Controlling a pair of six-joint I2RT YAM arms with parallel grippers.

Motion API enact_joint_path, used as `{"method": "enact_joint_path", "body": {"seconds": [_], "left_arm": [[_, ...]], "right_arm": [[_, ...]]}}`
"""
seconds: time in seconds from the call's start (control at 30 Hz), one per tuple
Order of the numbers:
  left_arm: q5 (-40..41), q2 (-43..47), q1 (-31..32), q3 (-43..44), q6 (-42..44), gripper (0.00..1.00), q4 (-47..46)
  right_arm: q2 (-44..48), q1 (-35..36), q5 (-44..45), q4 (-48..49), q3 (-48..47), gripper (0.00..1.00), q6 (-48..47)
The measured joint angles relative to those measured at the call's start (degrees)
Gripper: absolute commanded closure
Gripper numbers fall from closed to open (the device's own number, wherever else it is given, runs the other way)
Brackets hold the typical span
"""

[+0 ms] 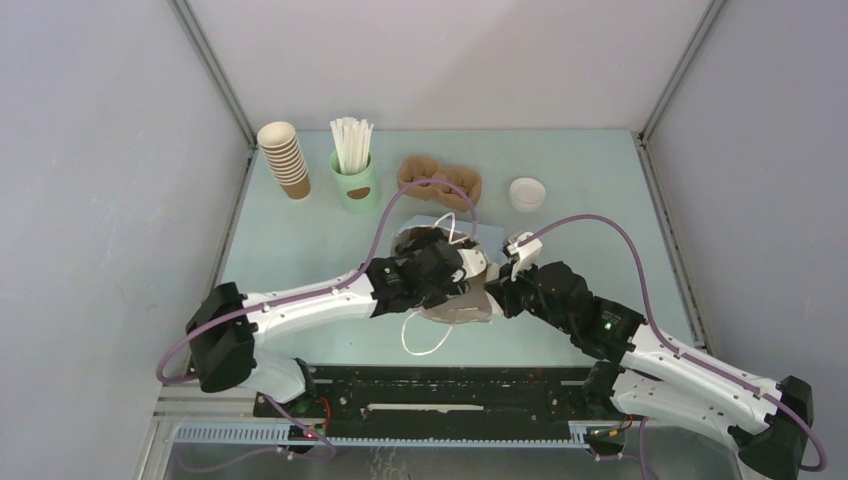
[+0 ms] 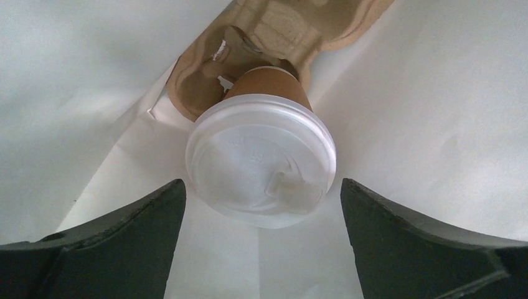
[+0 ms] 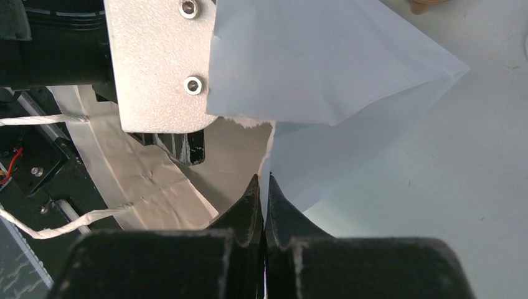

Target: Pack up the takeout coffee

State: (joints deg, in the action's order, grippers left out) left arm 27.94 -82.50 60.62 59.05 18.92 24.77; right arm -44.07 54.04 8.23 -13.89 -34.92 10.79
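From above, you see a pale mint tabletop (image 1: 300, 250) boxed in by plain grey walls (image 1: 100, 150) with metal corner posts. Along its far edge stand a stack of lidless brown cups (image 1: 284, 160), a mint-green cup of white straws (image 1: 353, 180), a second pulp carrier (image 1: 440, 181) and a loose white lid (image 1: 527, 194). In the middle a white paper bag (image 1: 458, 312) stands with its mouth open and its twine handle (image 1: 425, 342) looped toward you. Your left gripper (image 1: 445, 270) reaches into that mouth, and your right gripper (image 1: 498, 297) sits at the bag's right edge.

In the left wrist view you are looking into the bag, white paper on every side. The takeout coffee (image 2: 261, 156) stands in a slot of the pulp carrier (image 2: 249, 50) at the bag's bottom, its white lid facing the camera. The left gripper's fingers (image 2: 124, 249) stand wide apart on either side of the lid, touching neither lid nor cup, so nothing is held.

In the right wrist view the right gripper (image 3: 264, 205) is pinched tight on the bag's torn paper edge, and the sheet fans upward from it. The left arm's grey metal plate (image 3: 162, 62) is just beside it, bare tabletop to the right
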Motion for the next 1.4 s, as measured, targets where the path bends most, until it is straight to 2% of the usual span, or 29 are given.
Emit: {"method": "enact_joint_path", "body": {"seconds": [0.57, 0.77, 1.07, 1.2, 1.4], "left_arm": [[-6.2, 8.5, 0.0, 0.0, -7.2, 0.03, 4.3], [-6.1, 8.7, 0.4, 0.0, -11.7, 0.05, 4.3], [-4.0, 9.2, 5.8, -0.1, -12.9, 0.10, 4.6], [-3.1, 11.3, 6.6, -0.8, -12.6, 0.14, 4.5], [-3.6, 16.5, 7.3, -1.2, -12.4, 0.12, 4.2]], "right_arm": [[-0.1, 0.8, -0.8, -0.5, -0.1, 1.00, 2.1], [-2.4, 3.8, 3.8, -2.4, -2.7, 1.00, 4.9], [-2.9, 3.8, 11.5, -6.2, -4.9, 1.00, 11.5], [-2.4, 3.2, 13.0, -7.7, -5.1, 1.00, 13.5], [-2.4, 2.9, 13.8, -8.7, -6.1, 0.99, 14.7]]}}
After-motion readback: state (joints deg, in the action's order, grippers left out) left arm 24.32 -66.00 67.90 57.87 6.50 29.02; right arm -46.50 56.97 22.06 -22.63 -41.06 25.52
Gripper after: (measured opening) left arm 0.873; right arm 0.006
